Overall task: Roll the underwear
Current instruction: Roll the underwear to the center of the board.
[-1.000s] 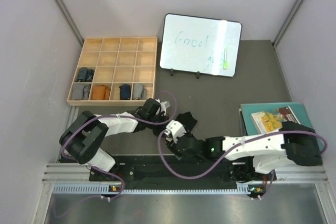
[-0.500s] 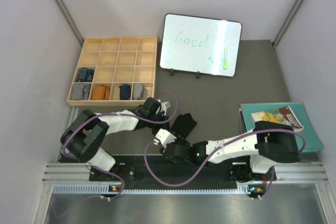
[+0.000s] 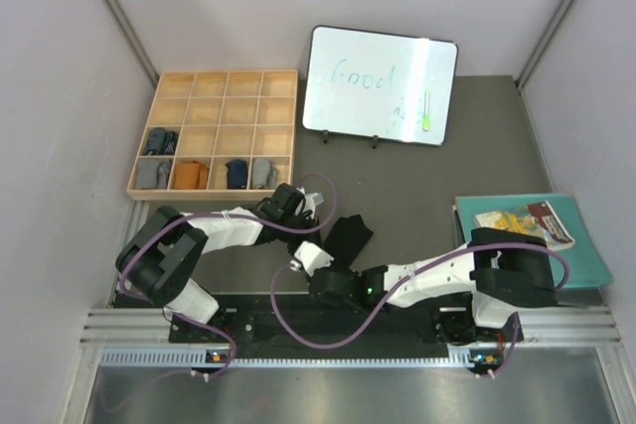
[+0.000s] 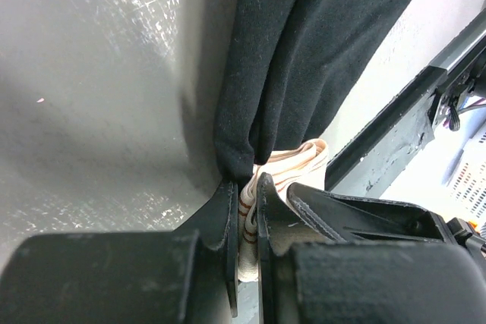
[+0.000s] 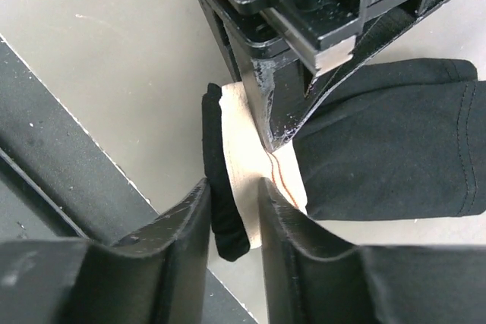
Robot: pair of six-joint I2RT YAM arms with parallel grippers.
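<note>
The black underwear (image 3: 346, 233) with a beige waistband (image 5: 243, 134) lies on the grey table between my two grippers. My left gripper (image 3: 306, 211) is shut on the waistband, which shows pinched between its fingers in the left wrist view (image 4: 247, 202), the black cloth (image 4: 304, 51) stretching away. My right gripper (image 3: 306, 257) is closing on the folded end of the same waistband (image 5: 234, 184), close beside the left fingers (image 5: 281, 111). Small rolled cloths, grey (image 3: 152, 176) and navy (image 3: 237, 174) among them, sit in the wooden tray; their trim is too small to tell.
A wooden compartment tray (image 3: 214, 96) stands at the back left, with an orange roll (image 3: 189, 176) in its front row. A whiteboard (image 3: 378, 86) leans at the back centre. A teal book (image 3: 576, 235) with a packet lies at the right. A black rail (image 5: 68, 187) runs along the near edge.
My right gripper has come down and nearly closed at the waistband end of the black cloth. The left gripper has stayed put, holding the waistband.
</note>
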